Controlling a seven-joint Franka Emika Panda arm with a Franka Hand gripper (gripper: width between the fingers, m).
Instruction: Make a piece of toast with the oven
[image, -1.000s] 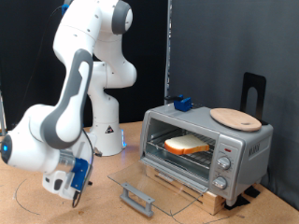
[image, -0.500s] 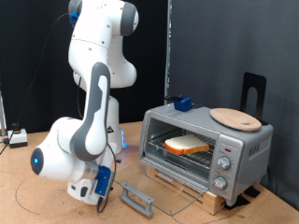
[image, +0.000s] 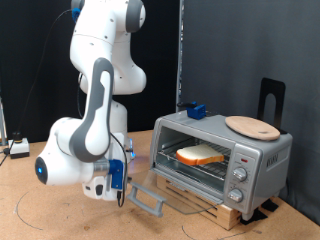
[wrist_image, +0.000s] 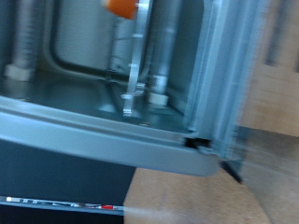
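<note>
The silver-grey oven (image: 258, 158) stands on a wooden slatted base at the exterior view's right, its glass door (image: 178, 193) dropped open. The piece of toast (image: 200, 155) lies on the wire rack inside. My gripper (image: 120, 191) is low over the table, right at the left end of the door's grey handle (image: 148, 201). Nothing shows between its fingers. The wrist view is mostly filled by the oven's front edge (wrist_image: 112, 131) and inside, very close. My fingers do not show there.
A round wooden plate (image: 252, 126) and a small blue object (image: 194, 110) sit on the oven's top. A black stand (image: 270, 100) rises behind the oven. The wooden tabletop (image: 40, 215) spreads to the left, and it also shows in the wrist view (wrist_image: 206, 196).
My arm has swung from the exterior view's left towards the oven. The gripper has come up against the door handle, and the handle end of the door sits a little higher than before.
</note>
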